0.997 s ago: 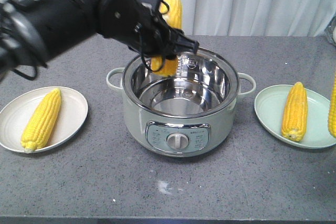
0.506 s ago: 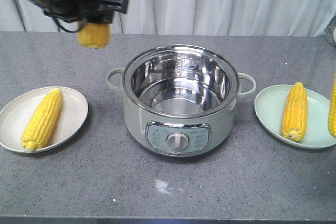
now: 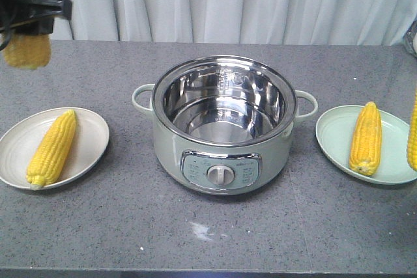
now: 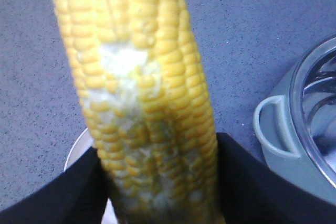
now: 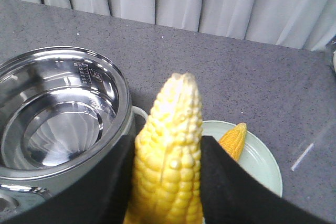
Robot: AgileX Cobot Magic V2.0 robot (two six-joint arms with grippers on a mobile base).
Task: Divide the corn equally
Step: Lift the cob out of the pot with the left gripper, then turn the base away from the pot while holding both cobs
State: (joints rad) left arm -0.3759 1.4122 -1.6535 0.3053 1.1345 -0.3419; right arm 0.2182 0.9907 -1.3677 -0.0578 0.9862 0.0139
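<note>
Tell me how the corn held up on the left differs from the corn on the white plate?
The held corn hangs upright in the left tool, off the table; the plate corn lies slanted on the white plate. The tool hides part of the held corn; the plate corn shows whole. Both are bright yellow, husked cobs.

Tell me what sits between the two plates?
The pot, empty inside, stands between the cream plate and the green plate; the front-facing view shows it.
</note>
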